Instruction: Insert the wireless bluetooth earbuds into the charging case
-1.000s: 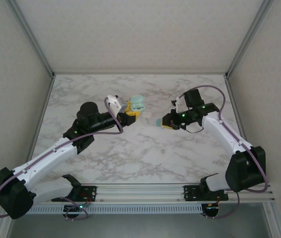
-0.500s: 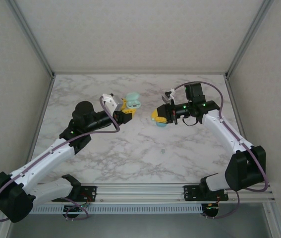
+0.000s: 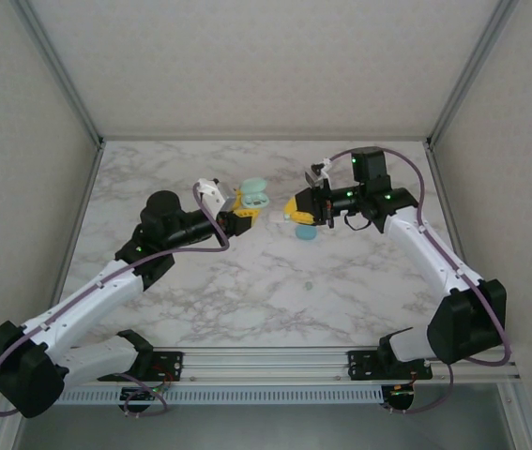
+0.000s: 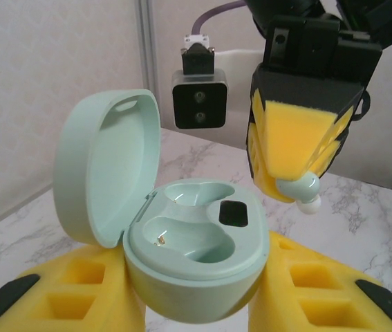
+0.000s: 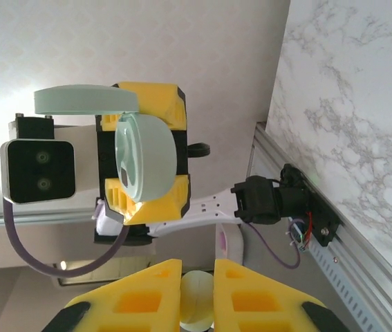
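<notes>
Over the last second the right tool (image 4: pixel 298 162), clamped on a pale green earbud (image 4: pixel 302 191), has swung in across the worktop (image 3: pixel 275 300) to hang close beside the open charging case (image 4: pixel 196 252) gripped in the left tool (image 3: pixel 238 212), so insertion looks imminent

Soft, even light fills the top view. The marble table (image 3: pixel 275 281) is bright, with only faint, blurred shadows beneath both sets of jaws. From the left wrist, the charging case (image 4: pixel 189 256) between the left jaws is sharp, with a mild sheen on its open lid. The earbud (image 4: pixel 305 191) in the right jaws is crisp, and the wall (image 4: pixel 57 69) beyond them is soft. From the right wrist, the wall left of the jaws glares white, and the near yellow pads (image 5: pixel 144 297) blur.
</notes>
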Robot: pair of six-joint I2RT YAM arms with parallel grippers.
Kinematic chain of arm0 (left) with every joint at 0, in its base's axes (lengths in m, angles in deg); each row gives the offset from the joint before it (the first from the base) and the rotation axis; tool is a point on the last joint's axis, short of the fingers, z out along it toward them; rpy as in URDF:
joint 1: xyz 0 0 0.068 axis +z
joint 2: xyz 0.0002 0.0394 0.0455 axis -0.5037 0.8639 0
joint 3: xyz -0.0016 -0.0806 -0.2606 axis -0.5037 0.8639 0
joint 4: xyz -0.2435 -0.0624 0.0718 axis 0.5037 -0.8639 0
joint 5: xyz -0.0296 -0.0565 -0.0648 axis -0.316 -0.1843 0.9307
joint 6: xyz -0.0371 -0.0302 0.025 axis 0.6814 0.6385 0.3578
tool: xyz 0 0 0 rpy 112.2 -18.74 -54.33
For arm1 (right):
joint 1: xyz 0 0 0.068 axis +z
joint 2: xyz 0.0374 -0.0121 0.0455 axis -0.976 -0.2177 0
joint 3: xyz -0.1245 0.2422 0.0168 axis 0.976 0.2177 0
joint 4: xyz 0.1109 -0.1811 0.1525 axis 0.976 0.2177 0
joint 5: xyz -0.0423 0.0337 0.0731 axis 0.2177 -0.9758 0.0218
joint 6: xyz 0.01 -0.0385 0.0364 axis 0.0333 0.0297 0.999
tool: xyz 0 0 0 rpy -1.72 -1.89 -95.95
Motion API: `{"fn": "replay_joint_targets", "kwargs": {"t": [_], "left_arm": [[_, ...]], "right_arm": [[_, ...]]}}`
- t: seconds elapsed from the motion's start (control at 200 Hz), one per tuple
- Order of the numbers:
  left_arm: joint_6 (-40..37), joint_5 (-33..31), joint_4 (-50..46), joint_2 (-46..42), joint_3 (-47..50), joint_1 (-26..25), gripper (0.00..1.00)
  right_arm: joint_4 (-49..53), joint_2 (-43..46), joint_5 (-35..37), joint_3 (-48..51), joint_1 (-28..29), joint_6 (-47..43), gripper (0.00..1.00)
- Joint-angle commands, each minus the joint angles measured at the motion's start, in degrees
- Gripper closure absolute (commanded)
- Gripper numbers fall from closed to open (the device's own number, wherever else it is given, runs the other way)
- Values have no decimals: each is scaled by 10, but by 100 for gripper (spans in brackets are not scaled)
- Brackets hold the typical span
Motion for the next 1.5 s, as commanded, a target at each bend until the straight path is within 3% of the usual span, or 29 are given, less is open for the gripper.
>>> {"fn": "replay_joint_targets", "kwargs": {"t": [0.0,0.496,1.492], "left_arm": [[-10,11,11,5,-2,-5,79],[-28,3,29,28,-3,-28,79],[-21,-4,47,33,-7,-36,79]], "right_arm": [[9,40,55,-43,11,-16,84],[-71,81,266,-46,110,-51,83],[-114,40,328,-42,159,-15,83]]}}
